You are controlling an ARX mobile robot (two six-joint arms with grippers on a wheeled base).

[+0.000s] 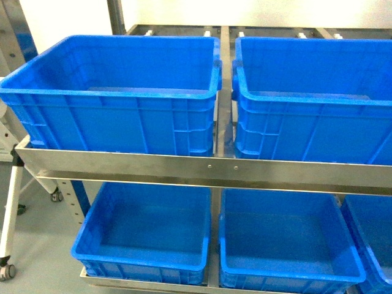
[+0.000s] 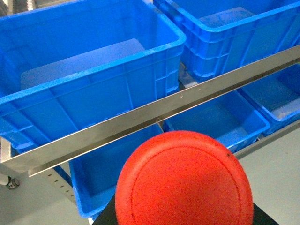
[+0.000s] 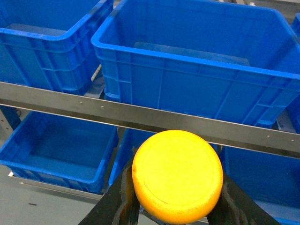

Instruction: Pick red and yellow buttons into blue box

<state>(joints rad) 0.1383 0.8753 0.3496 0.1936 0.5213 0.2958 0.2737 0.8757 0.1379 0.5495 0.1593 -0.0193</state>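
The red button's [image 2: 185,180] round cap fills the bottom of the left wrist view, with my left gripper [image 2: 183,219] shut on it; only black finger edges show beside the cap. In the right wrist view my right gripper [image 3: 177,187] is shut on the yellow button [image 3: 177,174], a black finger [image 3: 119,197] on each side. Both buttons hang in front of and below the top shelf rail. Two deep blue boxes stand side by side on the top shelf, the left [image 1: 110,98] and the right [image 1: 306,101]. Neither gripper appears in the head view.
A steel shelf rail [image 1: 208,166] runs across in front of the deep boxes. Below it sit shallower blue trays, left [image 1: 141,260] and middle [image 1: 288,274], with part of a third at the right edge. A white castered frame [image 1: 9,208] stands at the left.
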